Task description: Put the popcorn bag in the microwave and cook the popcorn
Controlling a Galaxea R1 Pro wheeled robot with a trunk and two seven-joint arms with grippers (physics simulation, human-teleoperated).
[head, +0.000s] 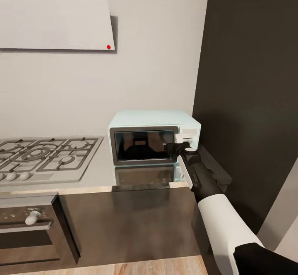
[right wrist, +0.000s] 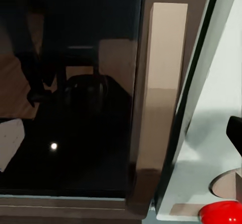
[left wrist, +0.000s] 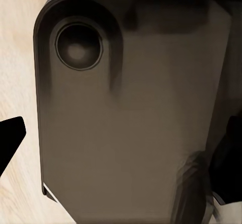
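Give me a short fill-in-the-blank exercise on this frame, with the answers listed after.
1. The microwave stands on the countertop with its door ____.
2. The ____ gripper is at the door's handle-side edge.
3. The gas hob lies to the microwave's ____ in the head view.

Missing words: closed; right; left

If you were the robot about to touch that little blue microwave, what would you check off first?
1. Microwave within reach: ok, right gripper sits at the door's right edge.
2. Door state: shut, not ok for loading.
3. Gripper grasping the door handle: cannot tell.
4. Popcorn bag located: not ok, none seen on the countertop.
5. Microwave interior empty: cannot tell through dark glass.
6. Hob clear of the arm: ok, it lies to the left.
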